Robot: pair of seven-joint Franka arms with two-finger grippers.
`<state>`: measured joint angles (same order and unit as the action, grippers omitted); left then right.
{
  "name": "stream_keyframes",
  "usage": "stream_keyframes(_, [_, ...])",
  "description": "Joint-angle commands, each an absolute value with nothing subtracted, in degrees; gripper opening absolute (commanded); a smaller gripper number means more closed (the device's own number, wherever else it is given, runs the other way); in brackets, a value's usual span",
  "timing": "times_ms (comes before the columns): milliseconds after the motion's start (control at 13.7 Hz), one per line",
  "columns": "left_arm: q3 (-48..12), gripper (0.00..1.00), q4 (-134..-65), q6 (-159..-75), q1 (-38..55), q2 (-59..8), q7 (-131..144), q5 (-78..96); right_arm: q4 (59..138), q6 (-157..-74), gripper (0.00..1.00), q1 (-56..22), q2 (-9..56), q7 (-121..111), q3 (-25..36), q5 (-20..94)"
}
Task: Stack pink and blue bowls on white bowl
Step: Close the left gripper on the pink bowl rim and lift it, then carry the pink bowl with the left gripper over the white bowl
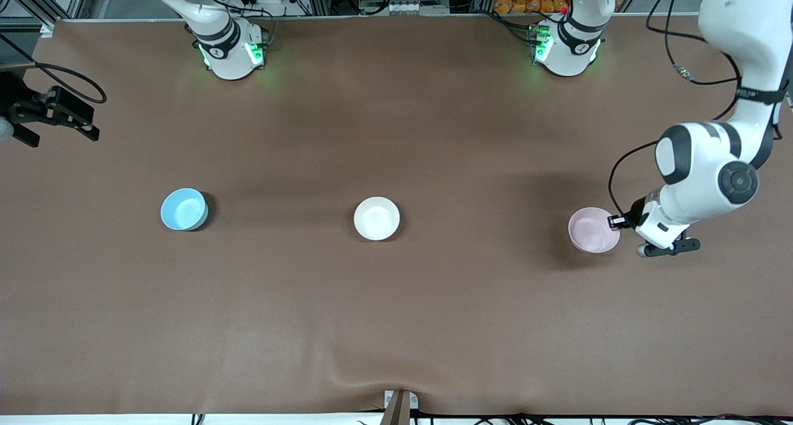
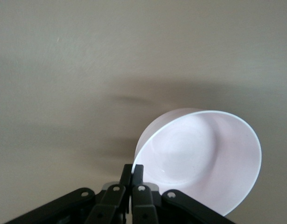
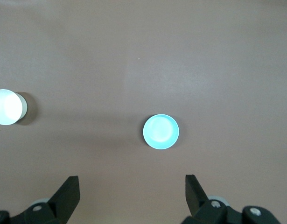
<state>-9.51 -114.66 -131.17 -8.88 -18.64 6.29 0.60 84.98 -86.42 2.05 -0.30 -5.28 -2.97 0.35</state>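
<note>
The pale pink bowl (image 1: 593,229) is at the left arm's end of the table. My left gripper (image 1: 615,222) is shut on its rim; in the left wrist view the fingertips (image 2: 132,169) pinch the rim and the pink bowl (image 2: 199,158) hangs tilted. The white bowl (image 1: 376,218) sits at mid-table. The sky blue bowl (image 1: 184,209) sits toward the right arm's end. My right gripper (image 1: 59,124) waits open and empty, high over that end; its view shows the open right gripper (image 3: 132,186), the blue bowl (image 3: 161,131) and the white bowl (image 3: 7,107).
The white and blue bowls stand on the brown table (image 1: 396,313), far apart. The arm bases (image 1: 232,53) stand along the table's edge farthest from the front camera. A small bracket (image 1: 399,403) sits at the nearest edge.
</note>
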Motion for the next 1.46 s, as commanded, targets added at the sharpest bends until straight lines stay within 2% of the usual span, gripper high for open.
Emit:
stream_keyframes(0, [-12.64, 0.0, -113.39, -125.97, -9.05, -13.1, 6.68, -0.26, 84.99, -86.4, 1.0, 2.2, -0.44, -5.71, -2.81, 1.41])
stream_keyframes(220, [-17.39, 0.0, -108.47, -119.9, -9.05, -12.57, 8.26, 0.35, 84.99, -86.4, 1.0, 2.2, -0.44, -5.71, -2.81, 1.41])
stream_keyframes(585, [-25.21, 0.0, -103.89, -119.18, -7.39, -13.71, 16.86, 0.18, 84.99, -86.22, 1.0, 2.29, -0.53, -5.71, -2.81, 1.41])
stream_keyframes(951, [-25.58, 0.0, -98.01, -118.74, -0.02, -17.66, 25.64, 0.44, 84.99, -86.22, 1.0, 2.29, -0.44, -5.71, -2.81, 1.41])
stream_keyframes(1390, [-24.96, 0.0, -88.0, -117.95, 12.47, -27.84, 46.19, -0.35, 84.99, -86.22, 1.0, 2.37, -0.44, -5.71, -2.73, 1.49])
